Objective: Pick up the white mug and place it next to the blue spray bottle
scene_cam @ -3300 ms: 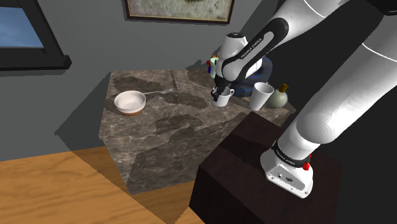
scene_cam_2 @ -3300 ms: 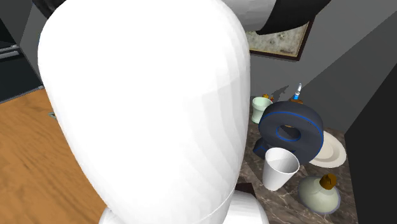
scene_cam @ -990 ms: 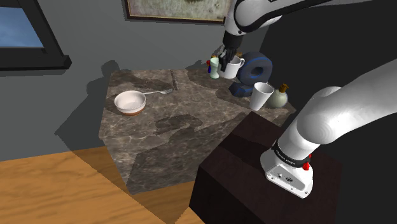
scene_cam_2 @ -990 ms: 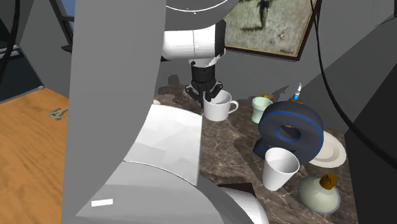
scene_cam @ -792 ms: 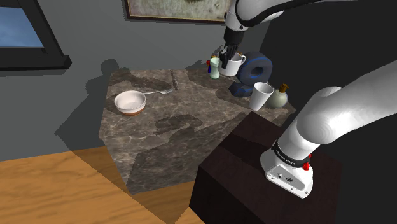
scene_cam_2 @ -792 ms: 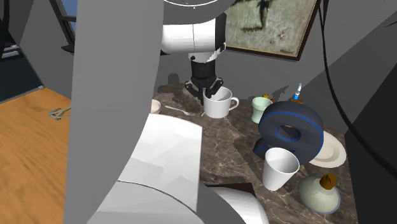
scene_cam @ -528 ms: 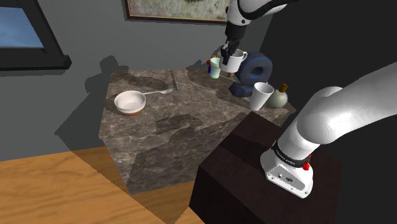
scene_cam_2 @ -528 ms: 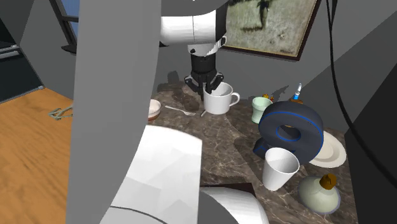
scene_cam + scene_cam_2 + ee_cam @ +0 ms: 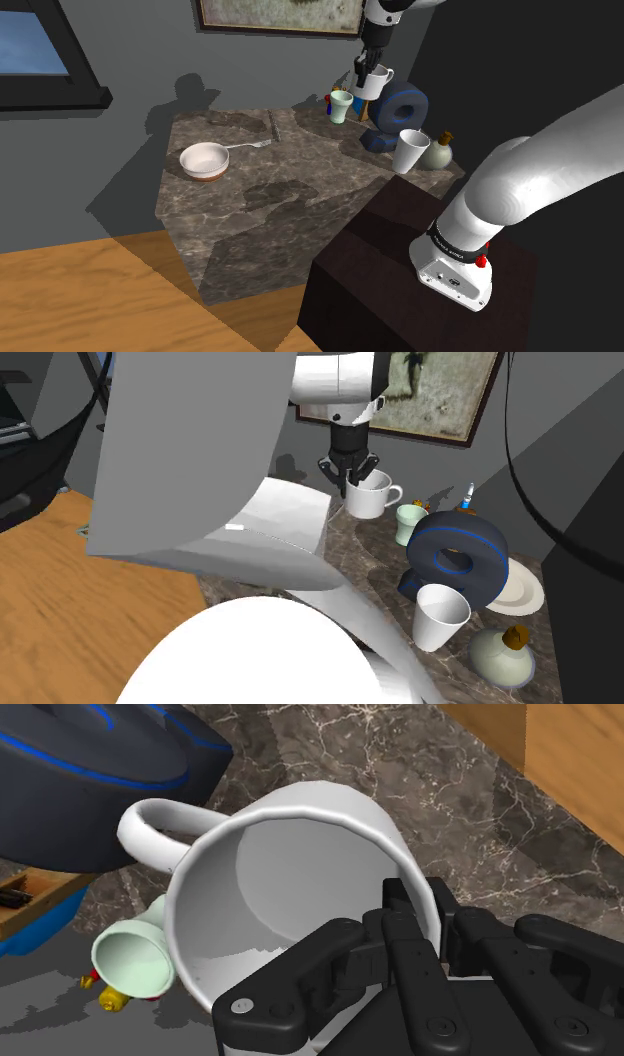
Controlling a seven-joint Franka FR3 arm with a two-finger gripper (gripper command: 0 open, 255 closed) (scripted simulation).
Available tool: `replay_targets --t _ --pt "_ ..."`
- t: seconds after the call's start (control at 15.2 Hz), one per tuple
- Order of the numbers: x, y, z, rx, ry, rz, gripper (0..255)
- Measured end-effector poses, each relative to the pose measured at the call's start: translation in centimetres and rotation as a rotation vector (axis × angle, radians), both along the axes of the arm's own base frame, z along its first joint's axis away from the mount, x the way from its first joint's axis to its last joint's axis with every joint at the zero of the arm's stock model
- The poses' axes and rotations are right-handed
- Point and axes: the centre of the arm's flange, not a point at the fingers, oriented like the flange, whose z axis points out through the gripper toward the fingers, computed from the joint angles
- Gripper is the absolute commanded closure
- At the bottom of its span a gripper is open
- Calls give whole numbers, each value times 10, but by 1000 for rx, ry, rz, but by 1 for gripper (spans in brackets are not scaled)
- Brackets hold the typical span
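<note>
**A:** Shoulder view first. Where is the white mug (image 9: pixel 374 82)?

**B:** It is off the tabletop (image 9: pixel 262 205), hanging in the air in front of the wall, above the back edge. The pale green cup (image 9: pixel 341 105) and the dark ring (image 9: pixel 403 108) with blue stripes stand beneath it. The jaws are clenched on its rim from above.

**A:** What else stands there?

**B:** A white tumbler (image 9: pixel 410 150) and a round flask (image 9: pixel 438 150) stand toward the edge beside the stand. A pan (image 9: pixel 203 160) lies near the edge farthest from the stand.

**A:** And the second exterior view?

**B:** The mug (image 9: pixel 368 498) hangs upright, its handle turned toward the green cup (image 9: pixel 410 522). The blue spray bottle (image 9: pixel 466 499) peeks out from behind the ring (image 9: pixel 458 557) at the back edge. The mug is apart from it, with the cup between them.

**A:** The wrist view?

**B:** The black fingers (image 9: pixel 330 954) pinch the mug's (image 9: pixel 300 874) wall, one inside and one outside, on the side opposite the handle. Beyond the mug are the cup (image 9: pixel 135 962), the ring (image 9: pixel 90 774) and the marbled tabletop (image 9: pixel 400 764).
</note>
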Motion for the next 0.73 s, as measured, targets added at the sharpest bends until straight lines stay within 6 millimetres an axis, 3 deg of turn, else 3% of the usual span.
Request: replay_targets --t 0.73 --pt "45 -137 -1 0 0 -1 255"
